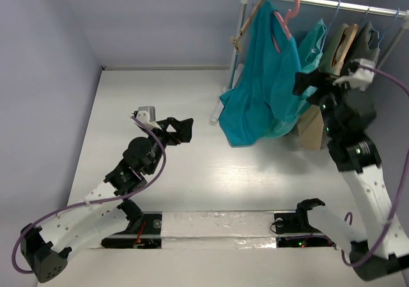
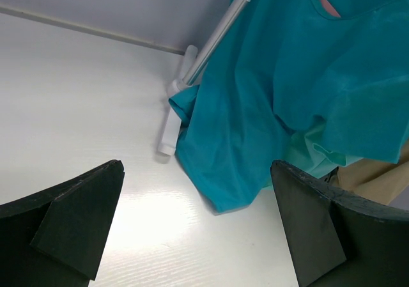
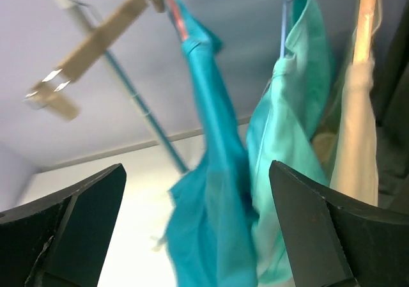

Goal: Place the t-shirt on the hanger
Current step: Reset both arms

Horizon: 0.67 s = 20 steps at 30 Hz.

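The teal-blue t-shirt (image 1: pixel 262 89) hung on the pink hanger (image 1: pixel 286 18), whose hook sat over the rack's rail (image 1: pixel 332 4) at the far right of the table (image 1: pixel 192 172). Its long axis ran straight down from the hanger. Its lower edge came down to the tabletop. The right gripper (image 1: pixel 305 82) was much the nearer one. It was raised to about the shirt's mid-height, just beside the shirt's right edge and pointing leftward at it. Its jaws were spread wide with nothing between them, and no cloth was caught on either finger. In its wrist view the shirt hung ahead in the gap between the fingers, a little left of centre, with the mint-green garment (image 3: pixel 294 108) close on the right and a tan garment (image 3: pixel 358 140) beyond that. The left gripper (image 1: pixel 182 130) stood well above the middle of the table, well apart from the shirt, which lay ahead of it and to its right. It too was fully spread and empty. Judging from this, the shirt appeared to be already hung. Any retreat by the right arm would need to draw back toward the near edge and away from the cloth on its left, without brushing the neighbouring garments beside it.
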Available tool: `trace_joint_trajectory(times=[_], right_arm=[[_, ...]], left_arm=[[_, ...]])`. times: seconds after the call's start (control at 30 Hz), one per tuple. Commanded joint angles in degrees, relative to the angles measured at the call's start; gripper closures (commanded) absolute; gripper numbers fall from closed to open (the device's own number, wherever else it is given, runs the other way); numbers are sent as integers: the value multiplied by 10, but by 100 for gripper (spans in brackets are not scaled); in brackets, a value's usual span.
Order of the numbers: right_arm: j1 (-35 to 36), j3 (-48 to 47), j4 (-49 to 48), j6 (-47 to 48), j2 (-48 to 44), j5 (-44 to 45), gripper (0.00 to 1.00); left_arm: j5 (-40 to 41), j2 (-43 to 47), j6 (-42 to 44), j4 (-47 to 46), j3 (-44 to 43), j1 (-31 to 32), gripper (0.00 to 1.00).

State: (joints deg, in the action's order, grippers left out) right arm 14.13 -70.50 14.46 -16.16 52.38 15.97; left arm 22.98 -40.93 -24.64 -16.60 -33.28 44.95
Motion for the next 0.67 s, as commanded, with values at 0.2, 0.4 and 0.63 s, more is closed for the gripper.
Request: trace_joint_trajectory(times=[0.2, 0.4, 0.63], right_arm=[[-4, 166, -27, -80, -263, -237, 0], [-4, 195, 11, -76, -395, -209, 0], [-4, 208, 58, -70, -405, -211, 0]], left_arm=[[-29, 44, -64, -28, -10, 2, 1], [-52, 95, -74, -33, -5, 2, 1], [-15, 114, -73, 13, -5, 2, 1]])
